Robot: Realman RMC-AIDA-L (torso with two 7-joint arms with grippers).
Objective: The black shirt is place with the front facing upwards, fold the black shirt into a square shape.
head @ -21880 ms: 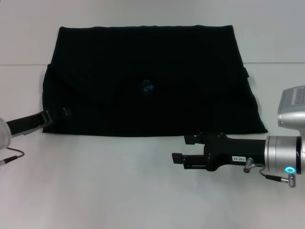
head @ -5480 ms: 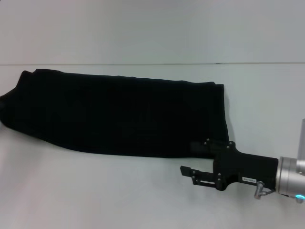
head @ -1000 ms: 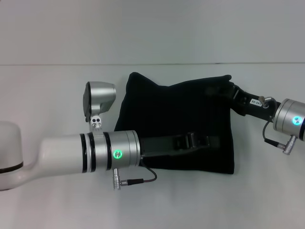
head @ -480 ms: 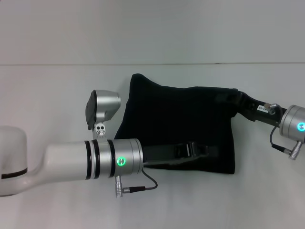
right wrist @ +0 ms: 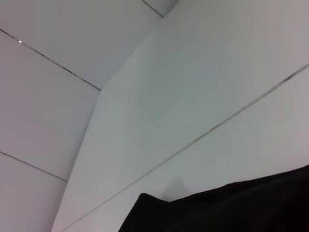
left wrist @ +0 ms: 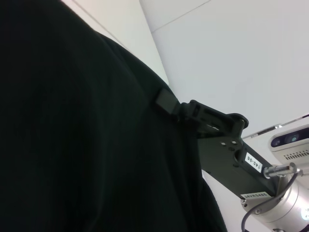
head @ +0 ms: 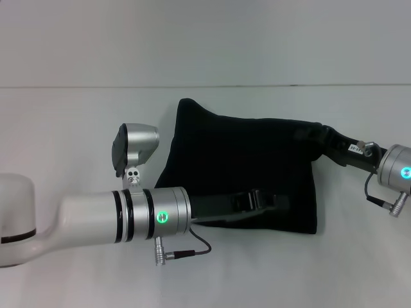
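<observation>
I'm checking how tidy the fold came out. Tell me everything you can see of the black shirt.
The black shirt is plain dark cloth folded into a rough, slightly skewed square on the white table; no lettering or label shows. Its far left corner bulges upward and the near edge looks straighter. The left gripper lies across its near part, and the right gripper meets its far right corner.

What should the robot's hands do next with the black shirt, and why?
Probably lift both grippers away. The black shirt already lies on the white table as a roughly square bundle. The left gripper rests across its near part, and the right gripper is at its far right corner, touching the cloth. Backing off gently should keep the fold from dragging open.
</observation>
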